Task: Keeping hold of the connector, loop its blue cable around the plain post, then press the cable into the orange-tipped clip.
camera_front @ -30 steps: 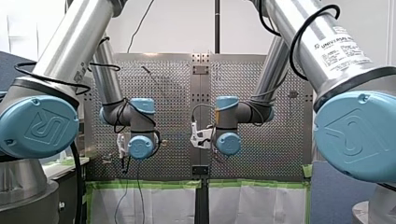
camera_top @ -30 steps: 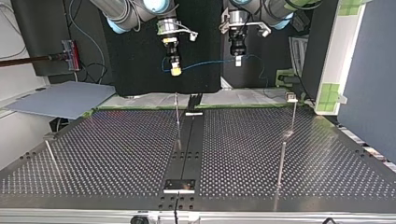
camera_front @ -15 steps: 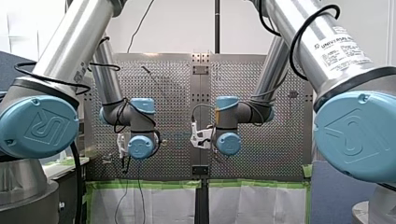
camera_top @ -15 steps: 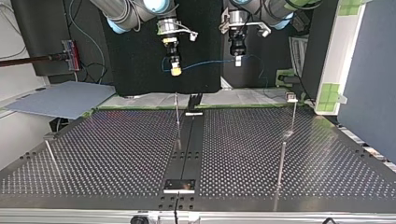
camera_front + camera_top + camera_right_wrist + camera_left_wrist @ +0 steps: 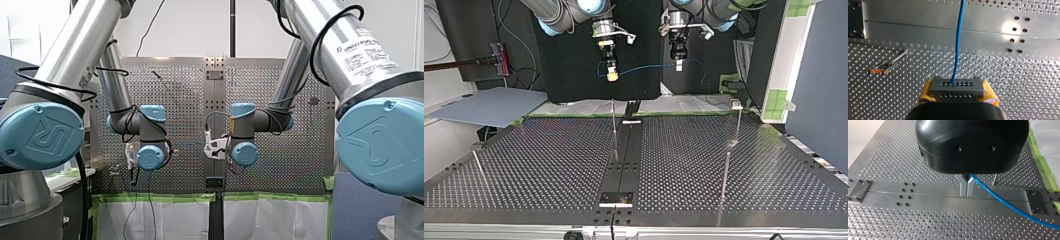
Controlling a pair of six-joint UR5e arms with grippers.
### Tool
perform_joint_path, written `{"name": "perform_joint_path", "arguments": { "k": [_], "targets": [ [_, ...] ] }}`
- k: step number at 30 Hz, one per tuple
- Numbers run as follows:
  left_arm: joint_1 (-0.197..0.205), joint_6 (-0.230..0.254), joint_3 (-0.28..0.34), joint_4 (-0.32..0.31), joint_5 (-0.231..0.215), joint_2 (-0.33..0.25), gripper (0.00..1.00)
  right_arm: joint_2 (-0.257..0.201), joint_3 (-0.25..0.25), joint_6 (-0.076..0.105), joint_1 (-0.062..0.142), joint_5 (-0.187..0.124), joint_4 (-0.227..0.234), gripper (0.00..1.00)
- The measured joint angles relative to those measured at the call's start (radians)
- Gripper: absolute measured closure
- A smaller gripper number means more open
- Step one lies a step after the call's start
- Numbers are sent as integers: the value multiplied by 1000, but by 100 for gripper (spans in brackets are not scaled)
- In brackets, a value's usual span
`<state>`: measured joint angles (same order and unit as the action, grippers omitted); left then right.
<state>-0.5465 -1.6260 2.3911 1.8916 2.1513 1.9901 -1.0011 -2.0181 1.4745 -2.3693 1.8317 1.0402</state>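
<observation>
1. Our right pincer [image 5: 611, 75] is clamped on the connector [image 5: 957, 87], a grey rectangular block with two rows of small round holes, squeezed between two yellow pads [image 5: 926, 93].
2. One blue cable [image 5: 957, 47], thin, smooth and round, leaves the hole row further from the pincer and runs straight ahead over the desk [image 5: 1023, 75].
3. Our left pincer [image 5: 967, 188] has a glossy black housing and two flat metal fingers [image 5: 963, 185] drawn narrow, pinching that same cable.
4. Top view: both pincers hang above the desk's far edge. The cable is strung between them with a slight sag, clear of the desk.
5. The desk is matte metal, densely perforated, with a plain centre strip.
6. One orange-tipped clip [image 5: 881, 68], slim metal, sits on the desk beside the right pincer, well apart from the cable.
7. We count four slim metal rods [image 5: 614, 122] on the desk in the top view. We cannot tell there which one is the clip.
</observation>
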Motion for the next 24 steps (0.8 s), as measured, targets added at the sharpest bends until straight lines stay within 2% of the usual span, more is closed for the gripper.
{"name": "perform_joint_path", "arguments": {
  "k": [4,9,12,17,24],
  "targets": [
    [0,0,-1,0,0,-1,100,1,2,1,-1,1,-1,100],
    [5,26,-16,26,26,-26,100,31,31,26,-30,31,-31,100],
    [6,52,-20,52,52,-52,100,58,58,33,-45,58,-58,100],
    [6,98,-21,99,91,-98,100,102,112,35,-51,107,-112,100],
    [6,117,-21,168,101,-117,100,113,192,35,-52,123,-192,100]
  ]
}}
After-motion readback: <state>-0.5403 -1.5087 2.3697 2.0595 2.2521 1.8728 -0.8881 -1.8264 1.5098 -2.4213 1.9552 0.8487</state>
